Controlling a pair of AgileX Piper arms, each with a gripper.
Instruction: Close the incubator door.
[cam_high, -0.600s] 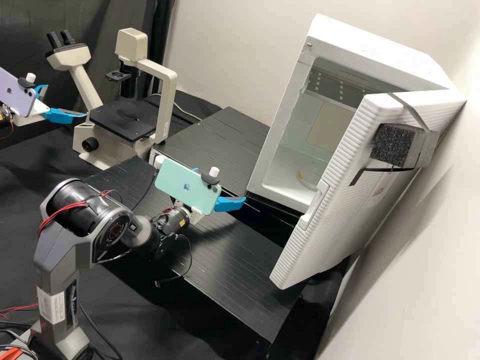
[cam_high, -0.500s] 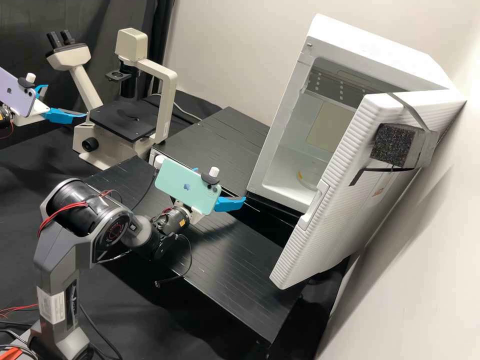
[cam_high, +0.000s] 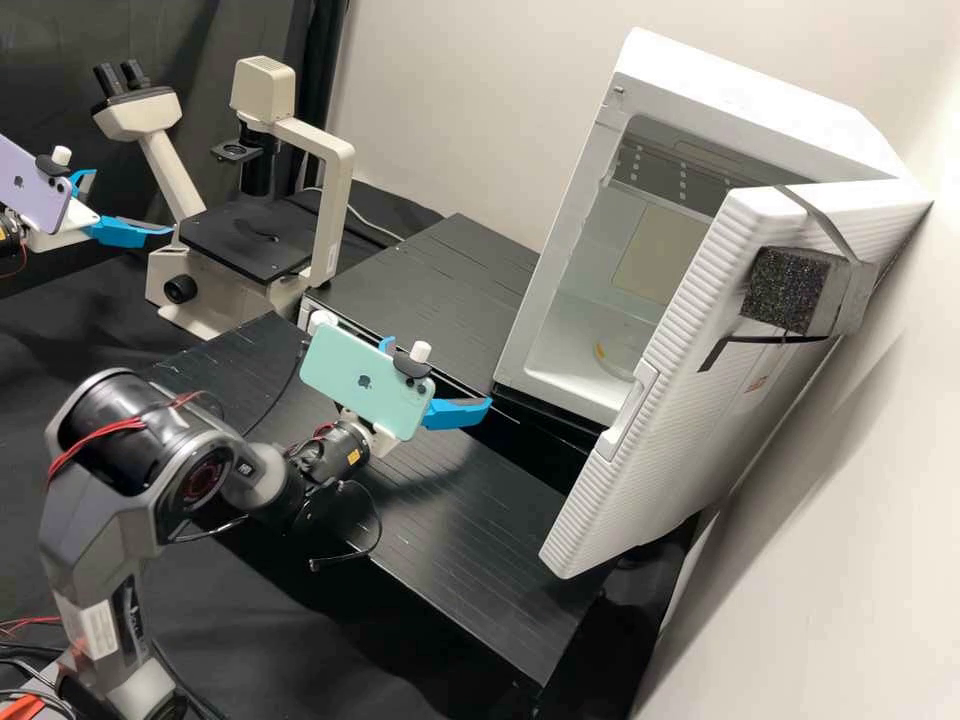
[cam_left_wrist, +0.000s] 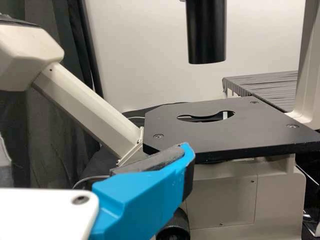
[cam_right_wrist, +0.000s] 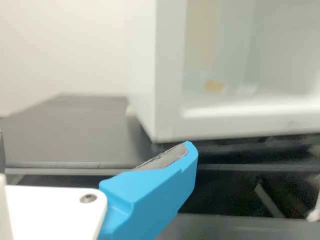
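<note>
High view from my remote seat, my right claw (cam_high: 438, 372) spread wide at centre, my left claw (cam_high: 133, 203) spread at upper left, incubator door (cam_high: 665, 440) standing open at right.

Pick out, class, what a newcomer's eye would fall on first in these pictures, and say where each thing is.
Probably the big white incubator at the high view's right, its ribbed door standing open. Next, the mint-green phone near the middle, bright against the black bench, then the cream microscope at upper left.
</note>
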